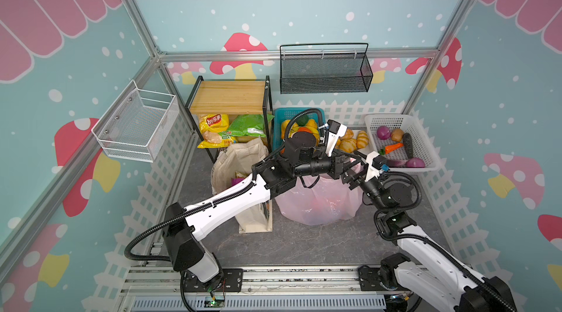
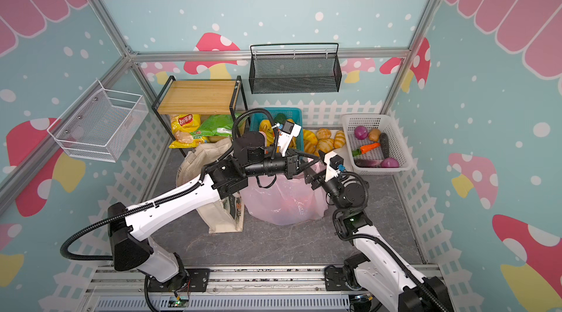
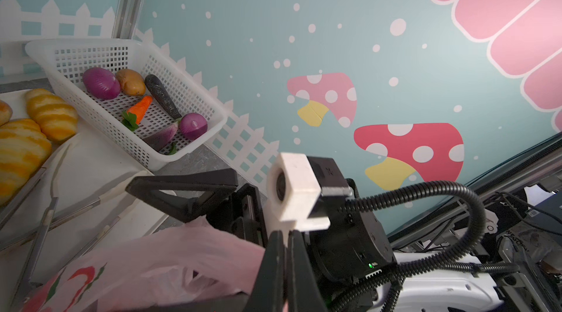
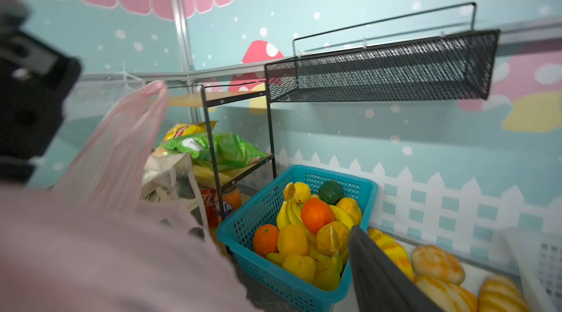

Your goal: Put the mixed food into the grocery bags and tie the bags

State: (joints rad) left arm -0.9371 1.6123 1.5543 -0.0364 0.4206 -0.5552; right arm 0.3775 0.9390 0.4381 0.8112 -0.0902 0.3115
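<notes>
The pink grocery bag (image 1: 319,201) (image 2: 282,201) stands mid-table with reddish shapes faintly showing inside. Beside it stands the cream canvas tote (image 1: 240,158) (image 2: 209,155), partly under my left arm, and a purple packet (image 1: 238,180) pokes out of it. My left gripper (image 1: 349,162) (image 3: 285,240) is over the pink bag's top, shut, with pink plastic pinched between its fingers. My right gripper (image 1: 352,179) faces it closely, jaws apart. In the right wrist view one finger (image 4: 380,277) shows and pink plastic (image 4: 115,149) covers the other side.
A teal fruit basket (image 1: 292,110) and a bread tray (image 1: 352,140) sit behind the bags. The white vegetable basket (image 1: 392,117) is at the back right. A shelf (image 1: 231,97) holds a yellow chip packet (image 1: 213,128) and a green packet (image 1: 249,125). Wire baskets (image 1: 325,73) hang on the walls.
</notes>
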